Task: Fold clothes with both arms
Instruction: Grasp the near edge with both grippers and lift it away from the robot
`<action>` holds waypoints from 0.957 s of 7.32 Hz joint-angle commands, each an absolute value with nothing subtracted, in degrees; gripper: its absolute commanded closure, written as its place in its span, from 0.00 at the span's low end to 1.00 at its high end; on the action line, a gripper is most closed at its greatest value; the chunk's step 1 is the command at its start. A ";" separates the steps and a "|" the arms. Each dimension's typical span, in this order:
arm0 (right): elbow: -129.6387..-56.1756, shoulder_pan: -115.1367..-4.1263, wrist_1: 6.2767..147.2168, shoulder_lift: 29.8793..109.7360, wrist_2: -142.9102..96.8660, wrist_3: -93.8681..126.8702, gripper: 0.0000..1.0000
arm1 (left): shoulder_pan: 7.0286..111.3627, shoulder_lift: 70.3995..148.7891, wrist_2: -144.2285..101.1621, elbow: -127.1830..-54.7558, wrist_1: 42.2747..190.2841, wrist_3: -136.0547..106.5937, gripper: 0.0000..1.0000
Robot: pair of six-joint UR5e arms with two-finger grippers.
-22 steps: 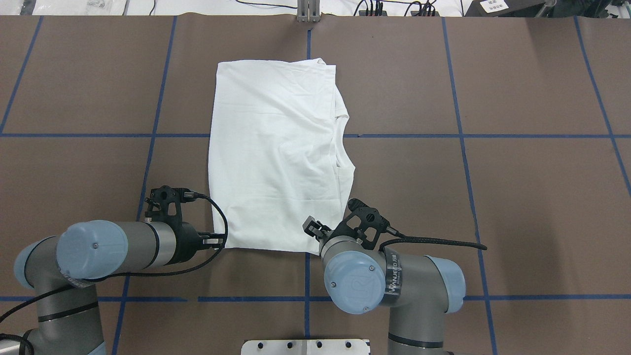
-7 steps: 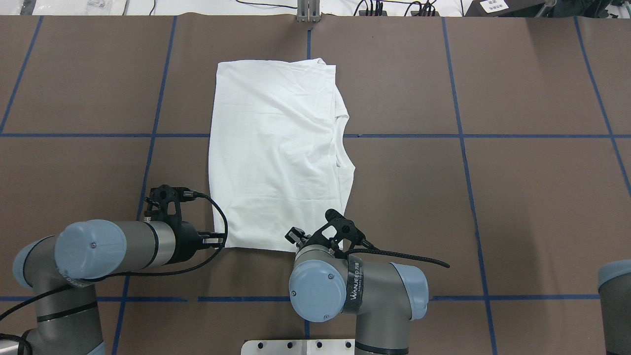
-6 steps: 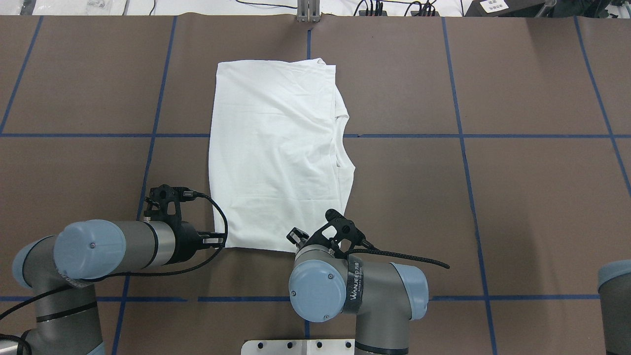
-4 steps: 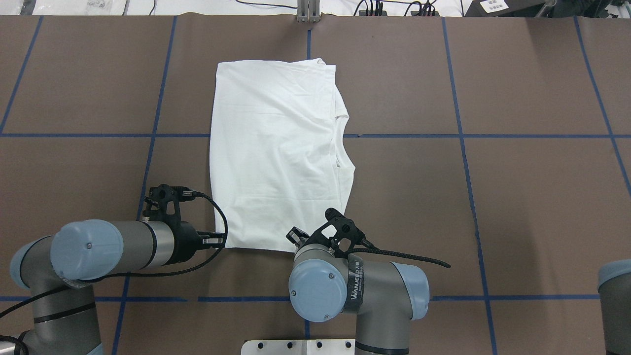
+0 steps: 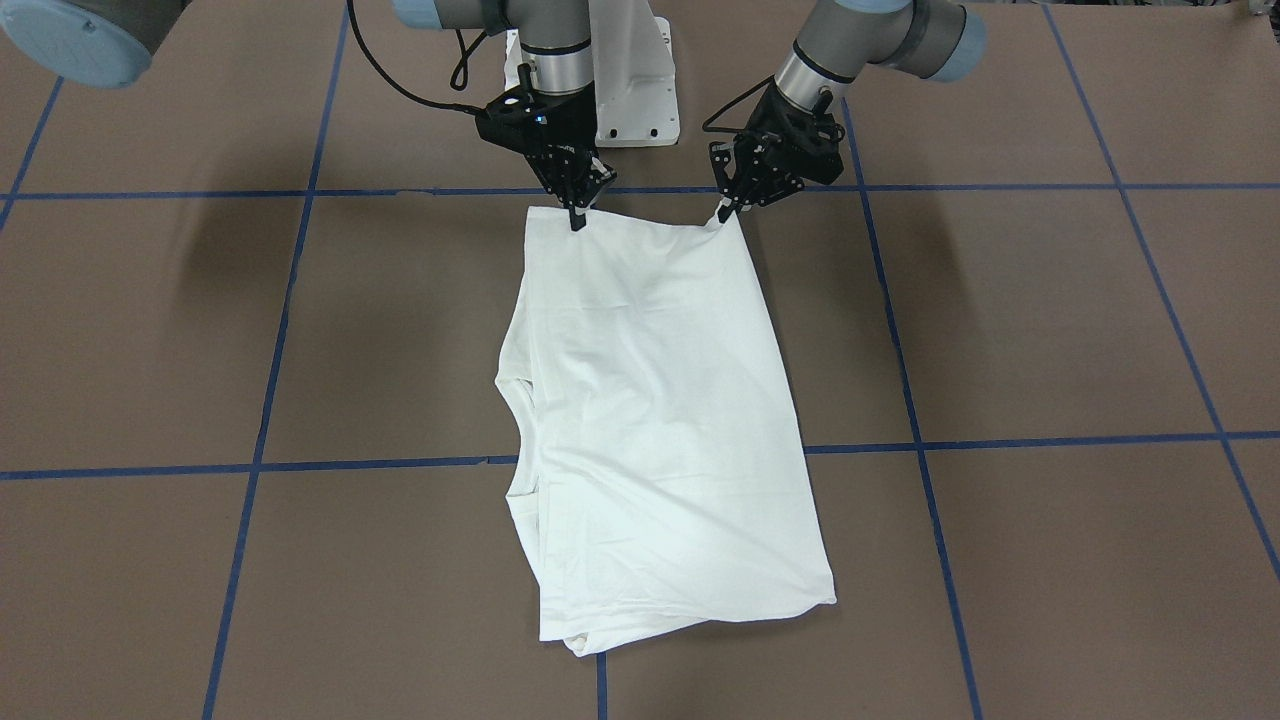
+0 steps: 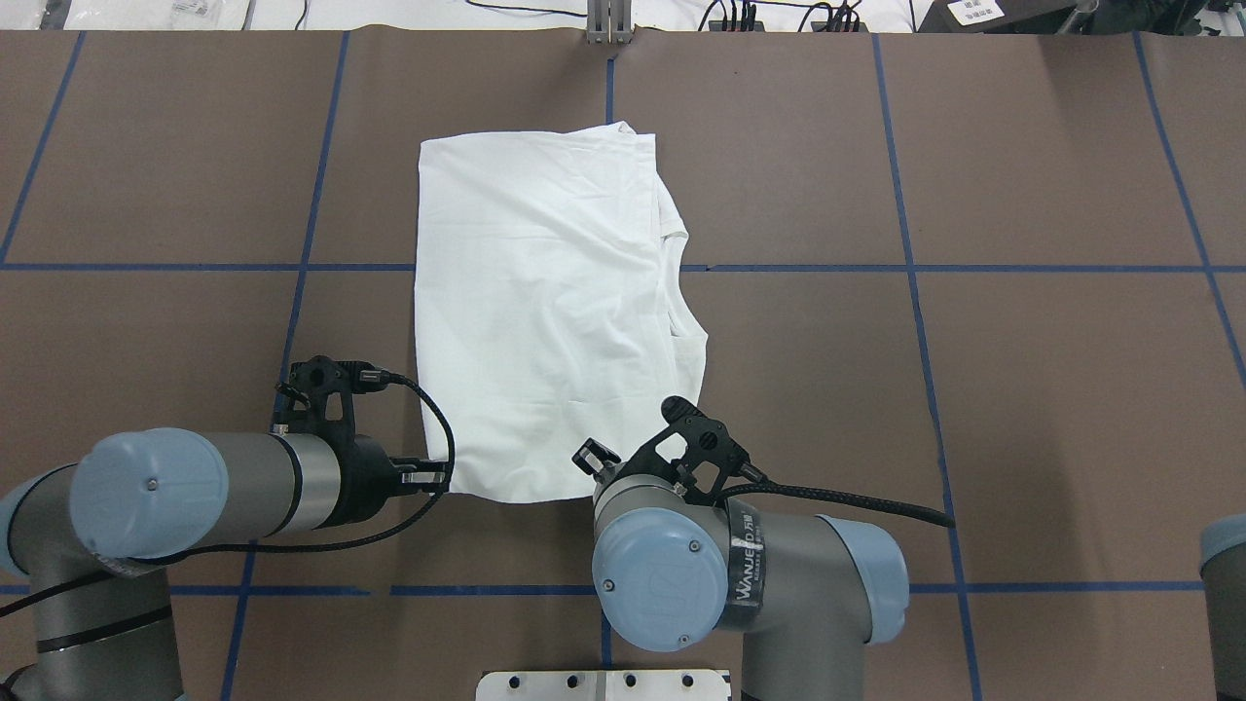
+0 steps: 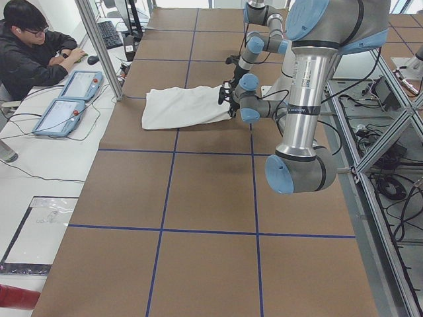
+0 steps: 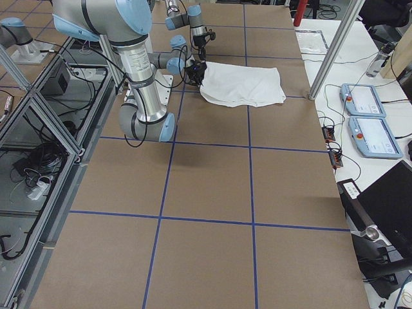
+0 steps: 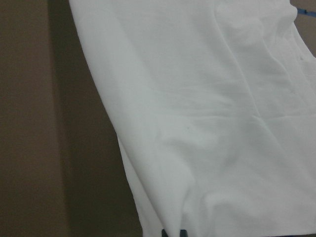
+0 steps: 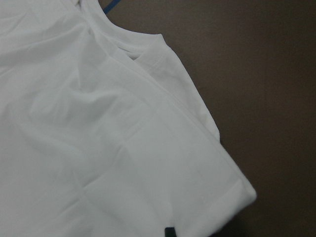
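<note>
Pinching near corners of the shirt (image 5: 650, 400) are left tool (image 5: 727, 207) and right tool (image 5: 577, 215); an arm band (image 6: 745, 574) seemingly reads WANJEED.

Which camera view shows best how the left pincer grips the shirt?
Exterior front-facing: the left pincer is seen clear, closed on a corner of the shirt. Overhead, its own wrist half hides it. The side views show it small. The left wrist view shows mostly cloth.

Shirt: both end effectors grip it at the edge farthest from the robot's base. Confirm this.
Not quite. The left end effector and the right end effector grip the shirt at the edge nearest the robot's base, not the farthest. The exterior front-facing view shows it.
</note>
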State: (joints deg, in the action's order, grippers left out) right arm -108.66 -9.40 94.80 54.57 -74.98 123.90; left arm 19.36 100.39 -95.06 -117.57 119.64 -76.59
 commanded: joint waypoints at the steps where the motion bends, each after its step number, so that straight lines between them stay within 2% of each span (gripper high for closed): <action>1: -117.55 -9.40 101.30 55.98 -75.06 123.84 1.00 | 19.25 100.81 -97.20 -126.79 110.78 -76.73 1.00; 3: -126.96 -8.79 111.05 55.46 -75.50 123.84 1.00 | 19.25 102.39 -98.25 -133.03 104.01 -77.86 1.00; 5: -132.61 -8.79 115.57 54.76 -76.55 123.84 1.00 | 19.25 105.53 -100.11 -139.37 93.83 -78.31 1.00; 7: -127.83 -8.79 115.14 52.14 -76.03 120.79 1.00 | 18.98 109.94 -100.11 -135.12 89.83 -78.05 1.00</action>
State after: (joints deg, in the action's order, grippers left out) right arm -130.48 -8.80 115.07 53.84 -76.37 122.91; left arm 19.08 107.72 -100.01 -137.23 92.23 -78.22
